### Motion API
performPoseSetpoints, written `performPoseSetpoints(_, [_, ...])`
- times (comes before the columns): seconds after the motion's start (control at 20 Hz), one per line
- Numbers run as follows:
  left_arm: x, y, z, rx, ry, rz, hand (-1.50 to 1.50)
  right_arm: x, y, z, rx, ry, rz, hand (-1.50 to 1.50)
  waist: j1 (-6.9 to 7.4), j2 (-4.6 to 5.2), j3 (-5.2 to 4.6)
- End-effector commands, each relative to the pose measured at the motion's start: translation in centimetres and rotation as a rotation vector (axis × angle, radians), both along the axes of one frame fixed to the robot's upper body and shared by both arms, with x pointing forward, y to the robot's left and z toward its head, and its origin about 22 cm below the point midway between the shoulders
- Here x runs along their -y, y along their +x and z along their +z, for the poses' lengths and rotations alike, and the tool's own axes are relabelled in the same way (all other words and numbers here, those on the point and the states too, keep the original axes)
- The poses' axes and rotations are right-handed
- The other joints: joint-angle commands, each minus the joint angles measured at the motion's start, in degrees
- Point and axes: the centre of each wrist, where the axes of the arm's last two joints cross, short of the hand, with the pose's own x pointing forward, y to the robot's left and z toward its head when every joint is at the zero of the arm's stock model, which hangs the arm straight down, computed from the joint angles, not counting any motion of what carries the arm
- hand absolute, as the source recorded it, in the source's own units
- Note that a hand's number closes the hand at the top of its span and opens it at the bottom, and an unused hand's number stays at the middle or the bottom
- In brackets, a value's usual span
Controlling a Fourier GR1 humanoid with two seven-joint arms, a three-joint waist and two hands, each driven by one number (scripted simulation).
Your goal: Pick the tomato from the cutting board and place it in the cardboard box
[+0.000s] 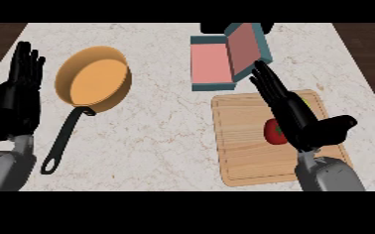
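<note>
Item 1, right forearm: grey, enters at 5 o'clock and rises toward 12.

Item 2, right hand: black, held over the board. Fingers straight and together, tips toward 11 o'clock, reaching the board's far edge just short of the box. Thumb stuck out toward 3 o'clock. Nothing is held.

Item 3, board: pale wood, at 4 o'clock on the counter.

Item 4, tomato: red, on the board, on the hand's 9 o'clock side and partly hidden behind the palm. Contact between hand and tomato cannot be told from this view.

Item 5, left hand: black, at 9 o'clock by the view's edge, fingers up and relaxed, slightly spread, resting. It holds nothing.

Item 6, pan: orange, at 10 o'clock, black handle running down toward 7. No part in the task.

Item 7, box: teal outside, pink inside, at 1 o'clock just beyond the board, lid tilted open on its 3 o'clock side. Nothing shows inside it.

Status: early. The tomato is not yet picked; the grasp, the lift, the carry toward 12 o'clock and the release into the box all appear to remain. Judged next step: the right hand closes around the tomato.
</note>
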Motion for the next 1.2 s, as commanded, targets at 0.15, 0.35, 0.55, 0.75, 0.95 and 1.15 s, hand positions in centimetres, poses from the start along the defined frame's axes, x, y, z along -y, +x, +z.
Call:
performPoseSetpoints(0.15, [-0.2,-2.7,-3.9,-0.194,0.120,-0.046,0.00,3.2,3.3,3.8,0.265,0.057,-0.248,-1.50,1.11,1.50,1.78])
performPoseSetpoints(0.35, [-0.1,-4.2,-6.3,-0.316,0.139,-0.056,0.00,11.0,2.2,2.6,0.246,-0.522,-0.577,1.50,-1.15,2.11,1.13])
performPoseSetpoints(0.55, [1.8,-5.0,-7.2,-0.363,0.160,-0.109,0.00,7.3,2.1,-1.6,0.197,-0.104,-0.851,-1.50,0.44,1.50,1.80])
performPoseSetpoints(0.75, [3.5,-3.8,-6.0,-0.368,0.166,-0.096,0.00,9.0,0.4,-2.2,0.253,-0.237,-0.736,-1.50,0.31,1.33,1.70])
performPoseSetpoints(0.95, [2.5,-4.9,-6.5,-0.371,0.158,-0.114,0.00,11.5,0.1,-0.7,0.174,-0.608,-0.625,-1.50,0.81,1.18,1.55])
performPoseSetpoints(1.15, [1.7,-4.4,-6.4,-0.374,0.157,-0.084,0.00,13.3,-0.5,2.8,0.052,-0.826,-0.492,-1.50,0.14,1.19,1.45])
